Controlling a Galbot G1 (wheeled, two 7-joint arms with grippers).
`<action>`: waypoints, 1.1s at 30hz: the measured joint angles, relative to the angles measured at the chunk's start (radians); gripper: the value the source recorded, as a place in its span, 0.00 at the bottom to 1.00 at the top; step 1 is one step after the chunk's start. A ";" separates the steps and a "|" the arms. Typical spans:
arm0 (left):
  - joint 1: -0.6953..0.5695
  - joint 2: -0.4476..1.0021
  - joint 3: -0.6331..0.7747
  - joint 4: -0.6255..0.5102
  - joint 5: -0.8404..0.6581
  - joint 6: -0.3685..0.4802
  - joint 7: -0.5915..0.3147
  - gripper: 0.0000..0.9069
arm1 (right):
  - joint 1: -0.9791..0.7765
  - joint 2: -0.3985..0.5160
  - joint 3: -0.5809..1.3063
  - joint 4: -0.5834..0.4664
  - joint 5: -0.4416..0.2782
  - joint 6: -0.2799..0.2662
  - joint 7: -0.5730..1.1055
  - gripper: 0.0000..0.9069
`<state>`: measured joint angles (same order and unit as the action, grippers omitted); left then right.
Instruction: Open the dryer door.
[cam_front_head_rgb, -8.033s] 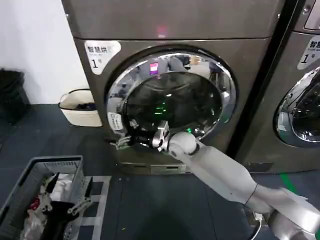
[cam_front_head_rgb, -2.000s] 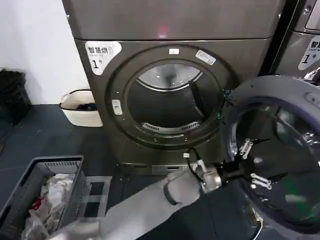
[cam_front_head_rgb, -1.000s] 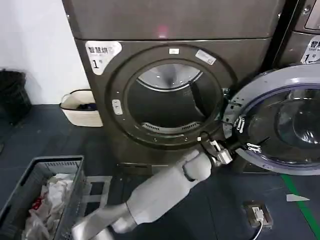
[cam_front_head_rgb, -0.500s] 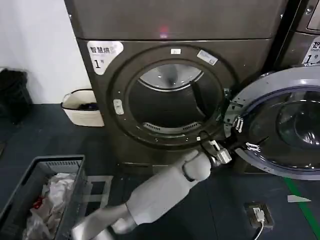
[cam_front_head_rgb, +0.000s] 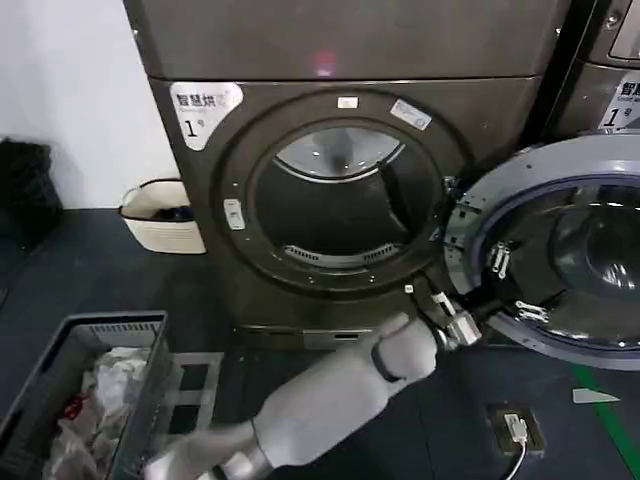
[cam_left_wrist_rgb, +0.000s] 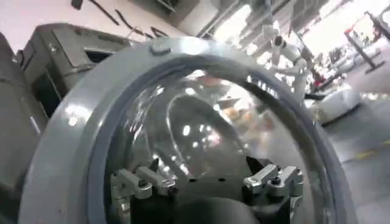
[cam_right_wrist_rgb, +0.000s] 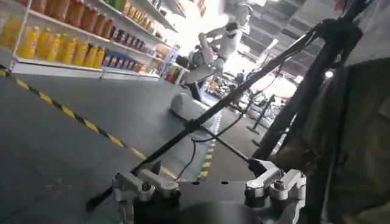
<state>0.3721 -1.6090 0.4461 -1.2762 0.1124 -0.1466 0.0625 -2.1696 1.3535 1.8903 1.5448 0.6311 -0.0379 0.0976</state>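
Observation:
The dryer door (cam_front_head_rgb: 560, 165) stands swung open to the right of the drum opening (cam_front_head_rgb: 335, 210), its grey plastic inner face and dark bulging glass turned toward me. My left arm reaches across from the lower left. My left gripper (cam_front_head_rgb: 512, 286) is open, its fingers spread against the lower left of the door's inner side with nothing between them. In the left wrist view the left gripper (cam_left_wrist_rgb: 204, 169) points at the glass (cam_left_wrist_rgb: 201, 115) inside the grey ring (cam_left_wrist_rgb: 67, 134). My right gripper (cam_right_wrist_rgb: 198, 173) is open and empty, facing the room behind.
A grey laundry basket (cam_front_head_rgb: 100, 325) with clothes sits on the floor at the lower left. A white bin (cam_front_head_rgb: 160, 228) stands by the wall left of the dryer. A second machine (cam_front_head_rgb: 610, 70) stands behind the open door. A small plug box (cam_front_head_rgb: 515, 426) lies on the floor.
Eight seconds ago the door was shut, with the right gripper at its edge. Over the last second my left gripper slid right and down along the open door's inner face.

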 joint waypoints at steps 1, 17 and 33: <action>0.000 0.000 0.000 0.000 0.000 0.000 0.000 1.00 | 0.000 0.000 0.000 0.001 0.000 0.000 0.000 1.00; 0.037 0.000 0.036 -0.106 -0.050 0.043 0.010 1.00 | 0.002 0.000 -0.002 0.028 0.023 -0.024 -0.012 1.00; 0.196 0.360 -0.014 -0.512 -0.159 0.112 0.010 1.00 | 0.011 0.007 -0.006 0.080 0.054 -0.101 -0.006 1.00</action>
<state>0.5686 -1.2487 0.4322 -1.7886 -0.0467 -0.0350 0.0722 -2.1583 1.3601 1.8847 1.6245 0.6851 -0.1387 0.0914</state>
